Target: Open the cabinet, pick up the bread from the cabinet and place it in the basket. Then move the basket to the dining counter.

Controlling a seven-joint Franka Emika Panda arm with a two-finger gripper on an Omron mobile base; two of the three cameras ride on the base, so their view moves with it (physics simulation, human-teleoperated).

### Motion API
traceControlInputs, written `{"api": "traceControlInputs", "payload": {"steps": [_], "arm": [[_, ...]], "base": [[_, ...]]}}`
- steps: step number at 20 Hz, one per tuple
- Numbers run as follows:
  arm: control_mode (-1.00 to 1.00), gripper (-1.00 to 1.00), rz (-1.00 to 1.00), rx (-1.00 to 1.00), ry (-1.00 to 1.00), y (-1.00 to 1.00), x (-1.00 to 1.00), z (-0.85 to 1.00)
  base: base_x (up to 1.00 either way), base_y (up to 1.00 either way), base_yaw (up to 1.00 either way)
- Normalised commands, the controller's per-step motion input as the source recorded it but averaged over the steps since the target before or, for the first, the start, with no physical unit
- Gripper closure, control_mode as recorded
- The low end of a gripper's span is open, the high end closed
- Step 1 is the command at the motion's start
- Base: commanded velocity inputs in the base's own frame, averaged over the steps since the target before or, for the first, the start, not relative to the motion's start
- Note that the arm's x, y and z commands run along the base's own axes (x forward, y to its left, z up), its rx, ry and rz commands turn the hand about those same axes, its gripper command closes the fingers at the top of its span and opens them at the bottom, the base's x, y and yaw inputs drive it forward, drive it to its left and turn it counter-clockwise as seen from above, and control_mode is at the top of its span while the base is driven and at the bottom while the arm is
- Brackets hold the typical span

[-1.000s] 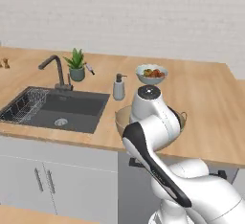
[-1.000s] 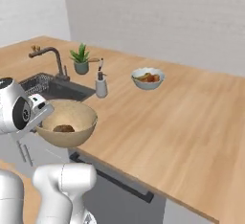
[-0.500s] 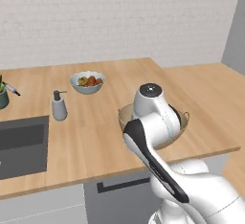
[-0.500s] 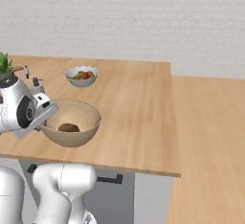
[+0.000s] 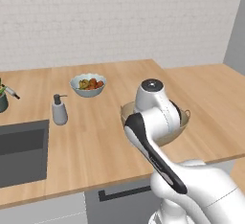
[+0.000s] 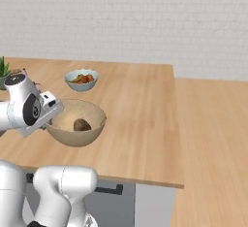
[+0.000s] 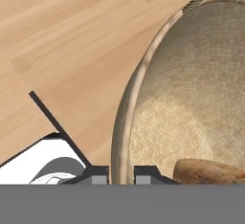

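The tan woven basket (image 6: 72,137) is over the dining counter (image 6: 140,100) near its front edge; I cannot tell whether it rests on the wood. A brown bread (image 6: 81,124) lies at its bottom, also seen in the hand view as bread (image 7: 210,172). My gripper (image 7: 120,175) is shut on the basket rim (image 7: 125,113), one fingertip on each side of it. In the left base view my arm covers most of the basket (image 5: 183,118). The cabinet is out of view.
A white fruit bowl (image 5: 88,84) and a soap dispenser (image 5: 59,110) stand further back on the counter, with the dark sink (image 5: 19,151) at the left. The counter ends at the right (image 6: 174,124), with wooden floor beyond. A white brick wall runs behind.
The whole picture has slid left as the base turned right in front of the counter; the sink and plant are now at the left margin. The basket stays in my shut gripper.
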Motion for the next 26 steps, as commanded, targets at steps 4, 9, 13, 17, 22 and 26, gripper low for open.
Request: {"api": "traceControlInputs", "payload": {"steps": [4,9,13,17,22,26], "arm": [[-1.0,1.0,0.0,0.0,0.0,0.0,0.04,-0.01],[-1.0,1.0,0.0,0.0,0.0,0.0,0.73,0.0],[-1.0,1.0,0.04,0.0,0.02,0.0,1.0,-0.02],[-1.0,1.0,0.14,0.0,0.06,-0.01,1.0,-0.19],[-1.0,1.0,0.13,0.0,-0.02,0.0,1.0,-0.19],[-1.0,1.0,0.08,0.0,-0.13,-0.03,0.97,-0.1]], "base": [[0.19,0.1,0.0],[0.0,0.0,0.0],[0.0,0.0,0.0],[0.0,0.0,0.0],[0.0,0.0,0.0],[0.0,0.0,0.0]]}}
